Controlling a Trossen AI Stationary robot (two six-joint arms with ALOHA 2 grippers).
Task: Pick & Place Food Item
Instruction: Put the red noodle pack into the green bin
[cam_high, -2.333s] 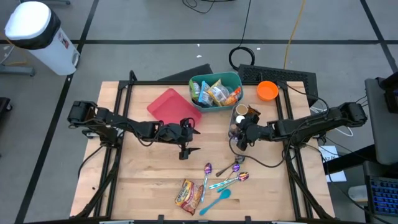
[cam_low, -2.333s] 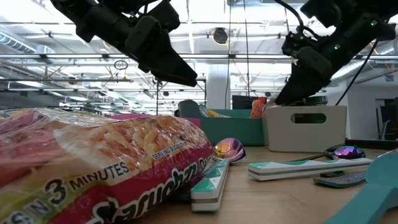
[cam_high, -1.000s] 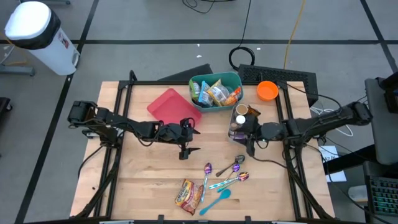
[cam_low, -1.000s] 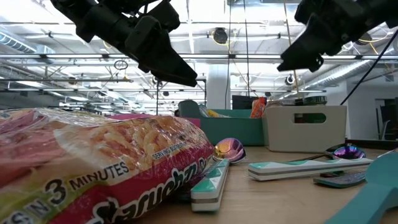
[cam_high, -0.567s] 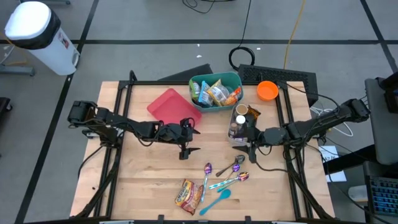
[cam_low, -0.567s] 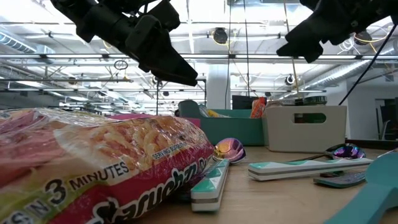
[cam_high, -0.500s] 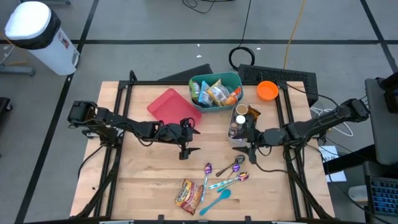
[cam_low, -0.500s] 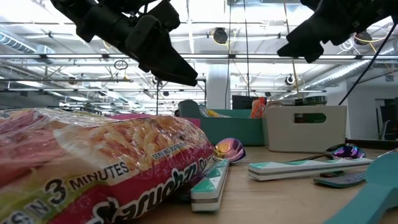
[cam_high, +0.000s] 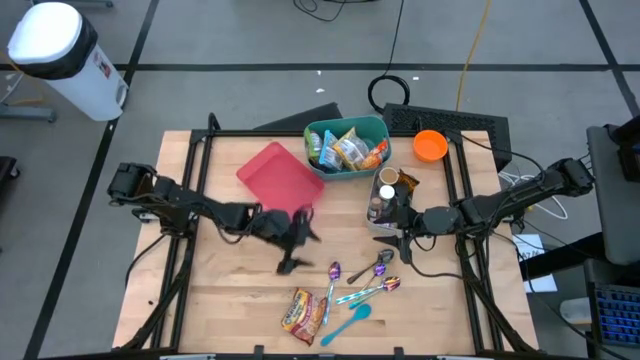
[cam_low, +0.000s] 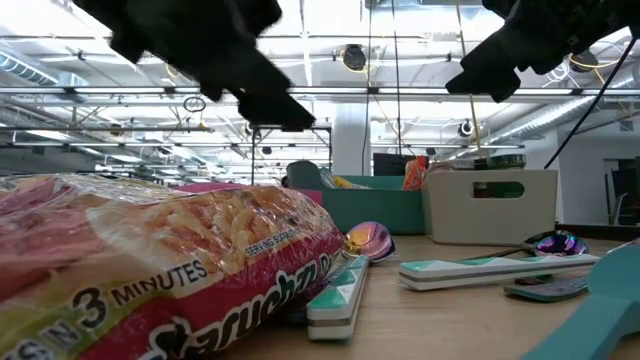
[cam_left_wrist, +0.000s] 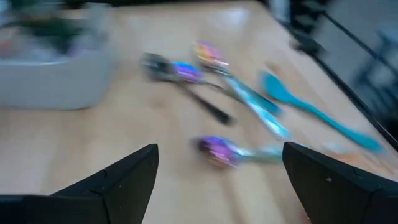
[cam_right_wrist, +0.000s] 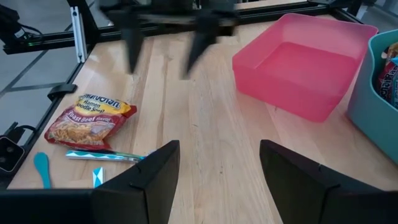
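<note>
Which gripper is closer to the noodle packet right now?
Left. The left gripper hovers over bare table between the red tray and the noodle packet; the right gripper is farther, beyond the spoons.

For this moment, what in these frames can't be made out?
- Left gripper: motion-blurred in the high and low views; its height over the table is unclear.
- Spoons: smeared in the left wrist view; count unclear.
- Noodle packet: cut off by the low view's left and bottom edges.
- Snacks in the teal bin: too small in the high view to identify.
- White caddy: partly hidden by the right arm in the high view.
</note>
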